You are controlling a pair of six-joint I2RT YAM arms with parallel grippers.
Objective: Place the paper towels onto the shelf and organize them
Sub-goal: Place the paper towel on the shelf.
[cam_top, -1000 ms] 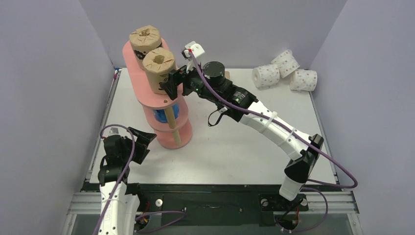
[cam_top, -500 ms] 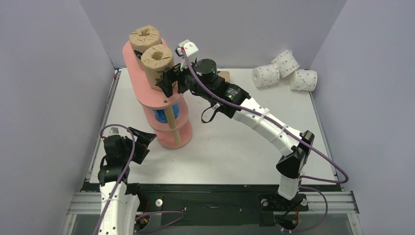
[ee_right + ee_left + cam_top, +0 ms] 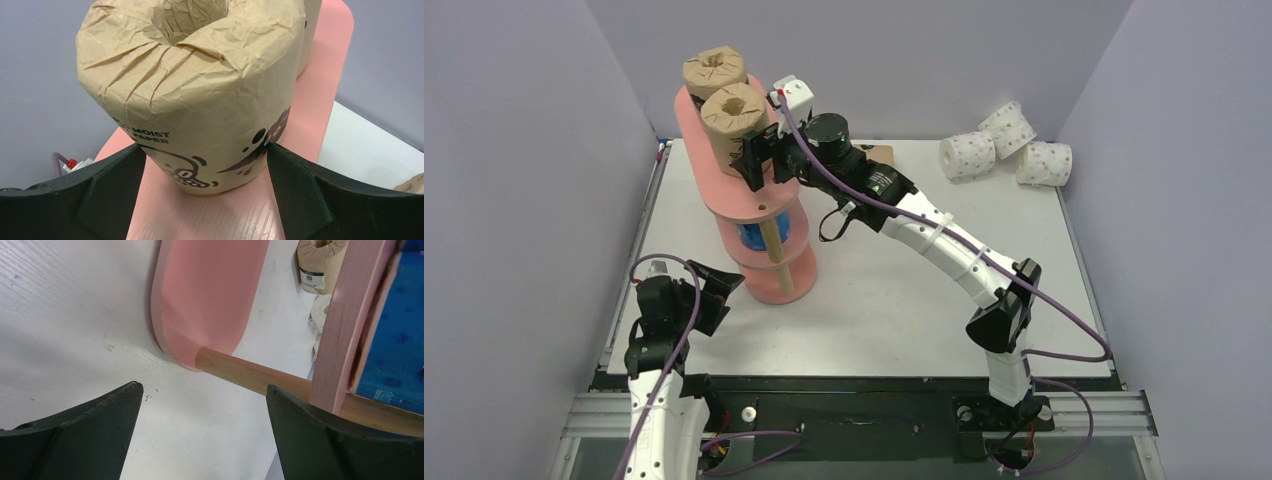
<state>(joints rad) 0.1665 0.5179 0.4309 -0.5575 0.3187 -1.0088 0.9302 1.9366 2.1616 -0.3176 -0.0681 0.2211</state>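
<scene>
The nearer brown roll [image 3: 731, 125] stands upright on the top board of the shelf [image 3: 746, 207], about midway between the shelf's left and right edges as the top camera sees it. The right gripper [image 3: 759, 160] holds it low on its printed wrapper, one finger [image 3: 105, 190] pressed to each side, with the roll's base on or just above the pink board. The farther brown roll [image 3: 715, 72] also stands upright on that top board, just behind the first and close beside it; whether the two touch cannot be told. One tier down in the shelf, a blue roll [image 3: 759, 235] shows between the boards, beside a wooden post [image 3: 773, 245]. A third brown roll [image 3: 320, 265] lies on the table [image 3: 894, 290] beyond the shelf, mostly hidden behind the right arm in the top view. Three white rolls with pink dots [image 3: 1007, 145] are bunched together well to the right of the shelf, near the far corner of the table. The left gripper [image 3: 709, 290] sits low just to the left of the shelf's bottom board, its jaws spread wide and holding nothing, with that board and the post in front of it in the wrist view.
</scene>
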